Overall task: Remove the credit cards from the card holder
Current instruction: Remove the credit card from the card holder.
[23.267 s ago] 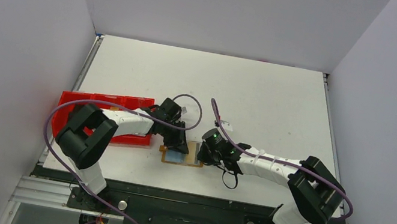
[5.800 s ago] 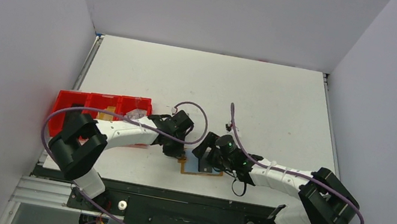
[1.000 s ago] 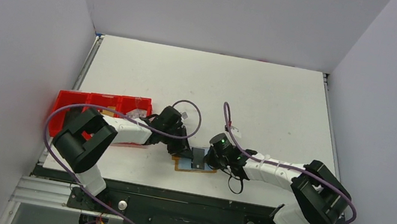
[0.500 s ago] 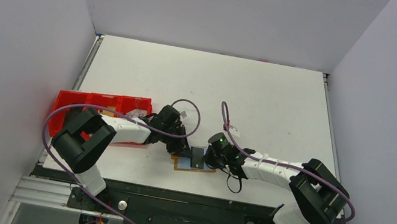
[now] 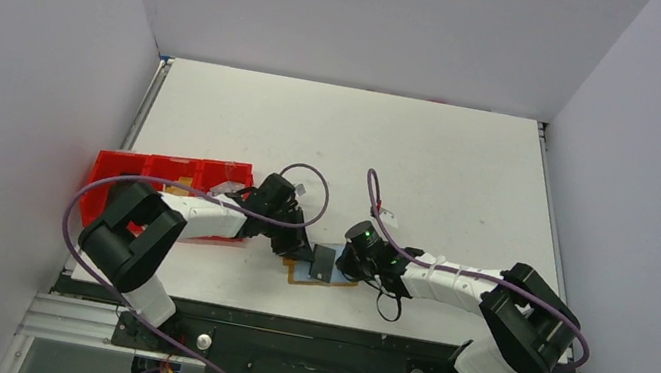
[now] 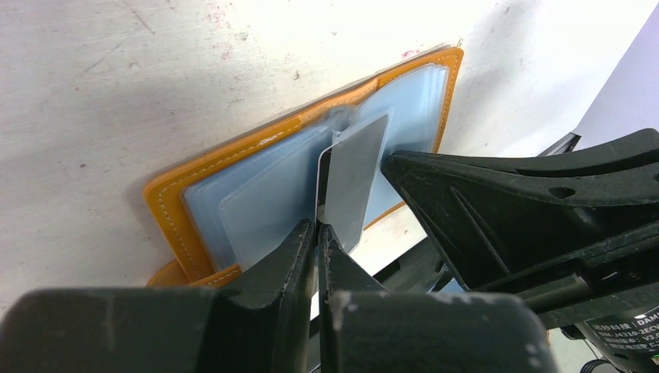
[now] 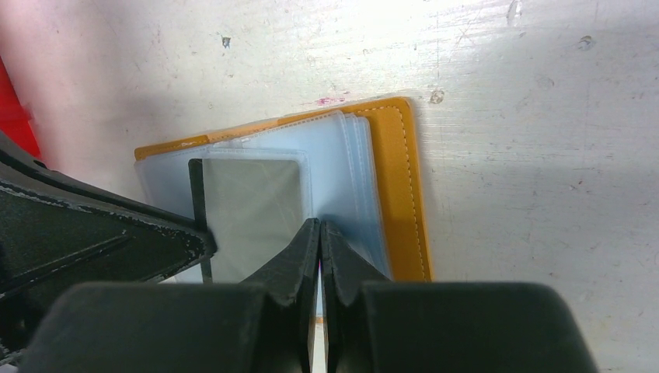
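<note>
The tan card holder [image 5: 338, 282] lies open on the table by the front edge, its pale blue plastic sleeves showing [image 6: 256, 214]. My left gripper [image 5: 296, 250] is shut on the edge of a grey credit card [image 6: 353, 186], which stands partly out of a sleeve. In the right wrist view the card [image 7: 252, 214] has a dark stripe on its left side. My right gripper [image 5: 341, 261] faces the left one and is shut on a sleeve of the holder [image 7: 396, 194]. Other cards are hidden.
A red compartmented tray [image 5: 121, 174] stands to the left, under the left arm. The table's front edge runs just below the holder. The right gripper's black body [image 6: 528, 202] fills the right of the left wrist view.
Both grippers and the card have shifted slightly left over the holder. The card has slid a little further out of its sleeve.
</note>
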`<action>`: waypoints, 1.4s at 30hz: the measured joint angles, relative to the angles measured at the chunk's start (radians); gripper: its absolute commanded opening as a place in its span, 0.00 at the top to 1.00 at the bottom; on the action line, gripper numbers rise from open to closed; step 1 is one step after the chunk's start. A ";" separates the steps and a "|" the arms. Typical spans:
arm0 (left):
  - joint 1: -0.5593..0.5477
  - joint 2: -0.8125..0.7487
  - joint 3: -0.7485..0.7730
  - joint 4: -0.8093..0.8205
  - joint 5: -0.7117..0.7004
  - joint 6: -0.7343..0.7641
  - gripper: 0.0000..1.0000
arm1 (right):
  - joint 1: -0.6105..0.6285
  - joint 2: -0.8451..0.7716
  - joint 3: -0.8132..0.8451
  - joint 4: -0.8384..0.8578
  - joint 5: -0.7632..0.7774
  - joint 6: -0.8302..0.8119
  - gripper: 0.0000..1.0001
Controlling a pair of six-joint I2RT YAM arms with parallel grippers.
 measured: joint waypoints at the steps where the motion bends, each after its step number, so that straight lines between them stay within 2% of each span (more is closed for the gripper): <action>1: 0.002 -0.004 -0.001 -0.006 -0.003 0.003 0.96 | 0.000 0.000 0.000 0.000 0.000 0.000 1.00; 4: 0.005 -0.009 -0.004 -0.013 -0.006 0.012 0.95 | 0.000 0.000 0.000 0.000 0.000 0.000 1.00; 8: 0.005 -0.010 -0.005 -0.018 -0.008 0.018 1.00 | 0.000 0.000 0.000 0.001 0.001 0.000 1.00; 19: 0.008 -0.010 -0.042 0.054 0.035 -0.034 1.00 | 0.002 -0.029 -0.017 0.023 -0.013 -0.007 0.65; 25: 0.015 -0.010 -0.084 0.146 0.068 -0.114 1.00 | -0.032 -0.122 -0.093 0.035 -0.066 -0.006 0.56; 35: 0.019 -0.017 -0.136 0.293 0.094 -0.274 1.00 | -0.081 -0.185 -0.219 0.200 -0.179 0.053 0.54; 42: 0.019 -0.019 -0.141 0.338 0.099 -0.327 1.00 | -0.108 -0.180 -0.286 0.332 -0.253 0.119 0.63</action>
